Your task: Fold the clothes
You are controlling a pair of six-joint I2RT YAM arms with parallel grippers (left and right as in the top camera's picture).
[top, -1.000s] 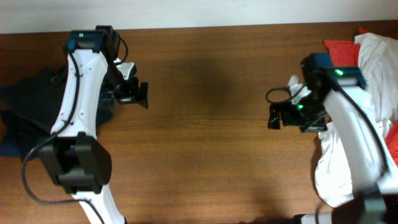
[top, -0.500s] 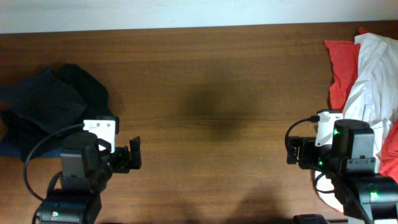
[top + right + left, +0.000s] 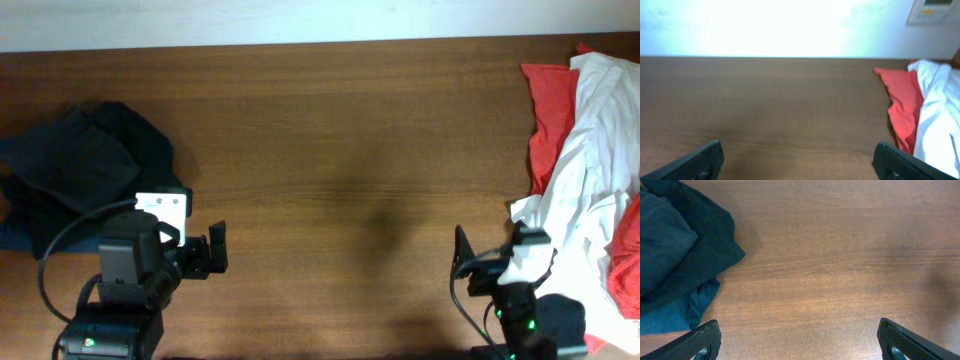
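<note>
Crumpled black and navy fabric garments [image 3: 85, 175] are heaped left, red and white ones [image 3: 585, 140] right. The left gripper [image 3: 799, 342] and right gripper [image 3: 799, 160] are spread wide, nothing grasped.

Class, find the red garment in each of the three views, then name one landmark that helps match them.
Overhead: the red garment lies at the upper right.
Left wrist: not in it.
Right wrist: the red garment is at the right, mid-height.
Shared landmark: the white garment, draped against its right side in the overhead and right wrist views.
</note>
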